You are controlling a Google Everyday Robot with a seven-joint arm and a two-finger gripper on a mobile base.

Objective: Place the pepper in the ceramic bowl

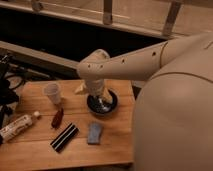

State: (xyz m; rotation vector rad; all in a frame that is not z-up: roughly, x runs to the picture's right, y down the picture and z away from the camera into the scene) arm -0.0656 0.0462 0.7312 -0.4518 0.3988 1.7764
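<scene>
The robot's pale body (pixel 172 120) is the biggest thing in view and fills the right side of the frame from top to bottom. Its arm (pixel 130 59) reaches from there toward the upper middle and bends downward at a rounded joint.

A wooden table (pixel 40 152) takes up the lower left and centre. Behind it a dark recess runs across the frame, with a metal railing (pixel 107 11) along the top edge.

The ceramic bowl (pixel 113 106), round, dark and glossy, sits near the table's back right, just left of the robot's body. The gripper (pixel 102 96) hangs straight over it, low enough to overlap the bowl's inside in this view. It is open, but whether it touches the bowl cannot be told.

A white bottle (pixel 17 127) lies on its side at the left edge of the table. The black striped bar (pixel 64 137) lies slanted near the front, with a blue-grey sponge (pixel 94 132) just to its right. A white cup (pixel 52 92) stands upright at the back left, well apart from the bowl.

The pepper (pixel 57 118), small and dark red, lies on the bare wood between the cup and the striped bar, left of the bowl and apart from the gripper. One of the gripper's pale fingers (pixel 80 88) shows just left of the wrist.
</scene>
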